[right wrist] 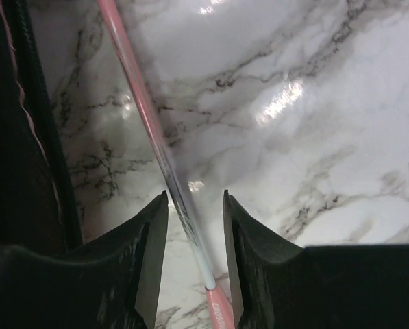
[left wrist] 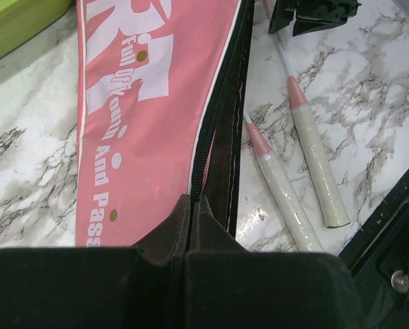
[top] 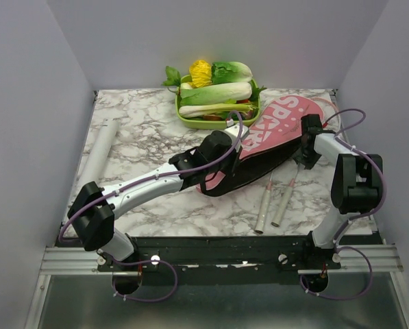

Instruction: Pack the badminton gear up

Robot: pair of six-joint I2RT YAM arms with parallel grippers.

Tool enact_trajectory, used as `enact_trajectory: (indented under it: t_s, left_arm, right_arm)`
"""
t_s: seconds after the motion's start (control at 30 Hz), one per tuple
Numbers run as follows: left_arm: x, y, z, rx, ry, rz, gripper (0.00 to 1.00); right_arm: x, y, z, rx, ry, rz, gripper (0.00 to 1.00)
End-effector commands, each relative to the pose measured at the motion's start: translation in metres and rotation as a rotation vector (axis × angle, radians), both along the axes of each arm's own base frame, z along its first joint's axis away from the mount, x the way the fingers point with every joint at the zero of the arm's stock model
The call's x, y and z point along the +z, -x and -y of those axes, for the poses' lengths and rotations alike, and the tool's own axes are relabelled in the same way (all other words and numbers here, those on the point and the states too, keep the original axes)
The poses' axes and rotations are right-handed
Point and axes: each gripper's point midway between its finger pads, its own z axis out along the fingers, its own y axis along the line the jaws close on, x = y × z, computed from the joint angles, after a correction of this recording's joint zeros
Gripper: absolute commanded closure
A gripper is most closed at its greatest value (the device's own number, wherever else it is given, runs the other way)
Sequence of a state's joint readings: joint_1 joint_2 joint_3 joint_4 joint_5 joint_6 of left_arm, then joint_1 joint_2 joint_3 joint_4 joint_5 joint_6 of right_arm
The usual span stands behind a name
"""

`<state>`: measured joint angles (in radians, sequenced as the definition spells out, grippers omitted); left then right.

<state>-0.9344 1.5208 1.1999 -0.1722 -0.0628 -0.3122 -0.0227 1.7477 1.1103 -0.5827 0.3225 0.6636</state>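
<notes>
Pink cover bag (top: 276,130) lies across the middle of the marble bench (top: 156,130), its narrow end toward the arms. The left gripper (left wrist: 190,205) has its jaws closed together, and they pinch the bag's black zip edge at the open side. Two rackets (left wrist: 286,199) lie with their pale handles on the bench just beside that edge, shafts running up toward the bag. The right gripper (right wrist: 194,200) hangs low over one thin shaft (right wrist: 156,144). Its jaws are a little apart and straddle the shaft, with neither pad clearly touching it. A white tube (top: 98,154) lies well apart at the left, and a green tray (top: 185,118) sits behind the bag.
</notes>
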Motion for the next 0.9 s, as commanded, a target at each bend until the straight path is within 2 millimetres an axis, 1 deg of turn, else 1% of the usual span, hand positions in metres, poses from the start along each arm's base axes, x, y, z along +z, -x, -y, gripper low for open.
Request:
enact_trajectory:
  t_s: [0.0,0.13,0.17,0.23,0.27,0.33,0.37,0.43,0.47,0.5,0.53,0.57,0.6,0.67,0.7,0.77,0.8,0.83,0.87]
  left_arm:
    - [0.026,-0.001,0.000,-0.006,0.085,0.032,1.00]
    - [0.025,-0.003,-0.002,-0.001,0.088,0.029,1.00]
    - [0.024,-0.003,-0.002,-0.003,0.087,0.028,1.00]
    - [0.022,-0.003,-0.003,-0.003,0.087,0.024,1.00]
    - [0.023,-0.003,-0.003,-0.003,0.089,0.024,1.00]
    - [0.022,-0.003,-0.004,-0.002,0.090,0.023,1.00]
    - [0.023,-0.004,-0.003,-0.003,0.096,0.024,1.00]
    - [0.021,-0.003,-0.003,-0.003,0.101,0.019,1.00]
    - [0.021,-0.004,-0.002,-0.005,0.104,0.018,1.00]
    - [0.022,-0.004,-0.002,-0.006,0.108,0.018,1.00]
    - [0.021,-0.003,-0.002,-0.005,0.108,0.016,1.00]
    - [0.021,-0.003,-0.001,-0.006,0.110,0.015,1.00]
    - [0.020,-0.003,-0.001,-0.006,0.112,0.018,1.00]
    - [0.019,-0.004,-0.001,-0.005,0.109,0.017,1.00]
    - [0.018,-0.003,-0.001,-0.008,0.106,0.018,1.00]
    - [0.017,-0.005,0.001,-0.011,0.103,0.020,1.00]
    - [0.018,-0.006,0.001,-0.010,0.100,0.022,1.00]
    - [0.020,-0.007,0.001,-0.008,0.101,0.026,1.00]
    - [0.021,-0.007,0.001,-0.006,0.100,0.031,1.00]
  right_arm:
    - [0.000,-0.013,0.008,-0.001,0.026,-0.024,0.54]
    - [-0.005,-0.015,0.010,0.000,0.031,-0.055,0.54]
    - [-0.007,-0.016,0.009,0.003,0.024,-0.063,0.59]
    - [-0.010,-0.017,0.009,0.007,0.019,-0.081,0.62]
    - [-0.012,-0.017,0.009,0.014,0.017,-0.089,0.66]
    - [-0.018,-0.013,0.009,0.018,0.019,-0.125,0.70]
    - [-0.017,-0.013,0.011,0.019,0.028,-0.133,0.75]
    - [-0.018,-0.010,0.013,0.021,0.034,-0.145,0.81]
    - [-0.018,-0.010,0.013,0.029,0.030,-0.149,0.95]
    - [-0.018,-0.009,0.012,0.041,0.027,-0.152,0.99]
    - [-0.017,-0.009,0.011,0.053,0.021,-0.157,0.99]
    - [-0.013,-0.009,0.009,0.066,0.014,-0.147,0.99]
    - [-0.011,-0.005,0.008,0.069,0.009,-0.144,0.99]
    - [0.000,-0.007,0.006,0.087,0.001,-0.103,1.00]
    - [0.015,-0.007,0.003,0.095,-0.011,-0.063,1.00]
    - [0.022,0.000,-0.001,0.115,-0.022,-0.056,0.99]
    - [0.034,0.002,-0.003,0.123,-0.031,-0.031,0.99]
    - [0.033,0.014,-0.005,0.124,-0.036,-0.059,1.00]
    - [0.037,0.019,-0.006,0.137,-0.036,-0.056,1.00]
